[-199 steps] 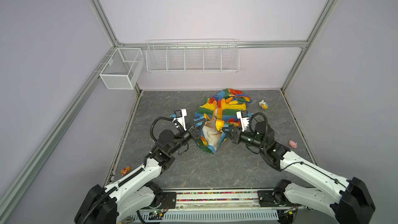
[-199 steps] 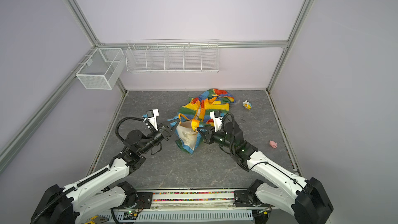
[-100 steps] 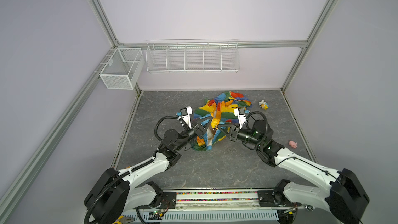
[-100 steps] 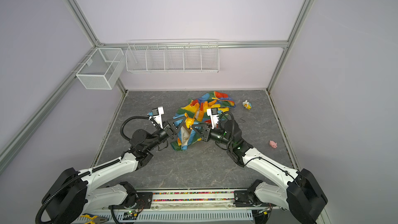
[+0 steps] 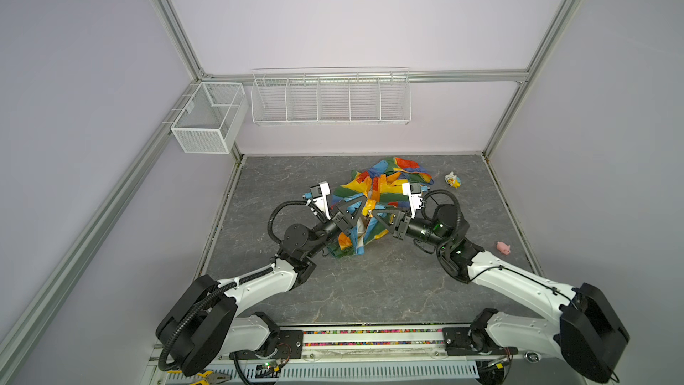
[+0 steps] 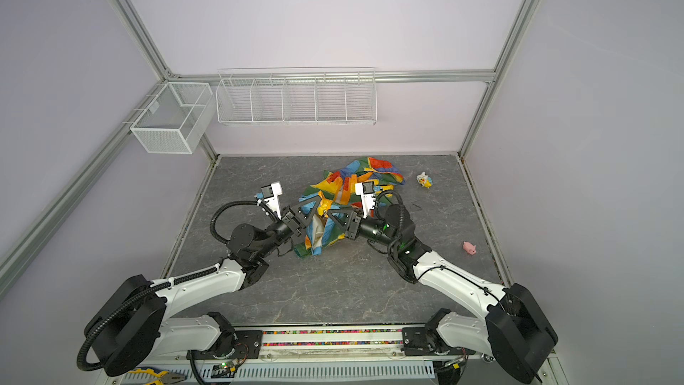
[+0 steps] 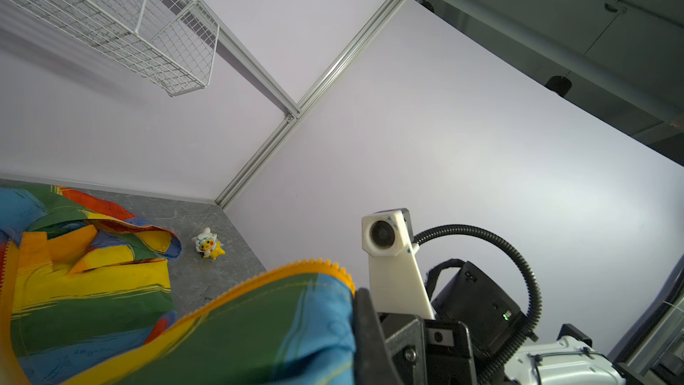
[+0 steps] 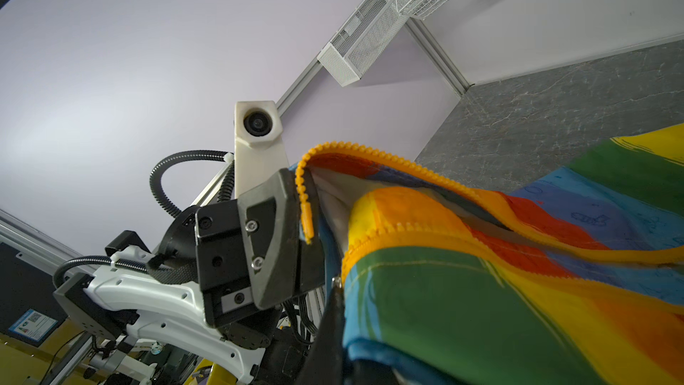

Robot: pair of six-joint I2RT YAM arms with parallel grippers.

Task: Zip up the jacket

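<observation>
The jacket (image 5: 385, 183) lay bunched near the back edge of the worktop (image 5: 370, 283), right of centre, with its front lifted. The left gripper (image 5: 362, 205) and right gripper (image 5: 374, 212) hung close together there, each clamped on an orange zipper edge (image 8: 407, 167).

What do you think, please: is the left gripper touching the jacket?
Touching: the right wrist view shows the left gripper shut on the jacket at its zipper edge.

We note pale lilac walls (image 5: 351, 12) joined by aluminium frame posts (image 5: 168, 20), a grey marbled floor (image 5: 370, 283) under soft, even light, a long white wire rack (image 5: 330, 100) on the back wall at twelve o'clock, and a white mesh basket (image 5: 207, 120) mounted at ten o'clock.
</observation>
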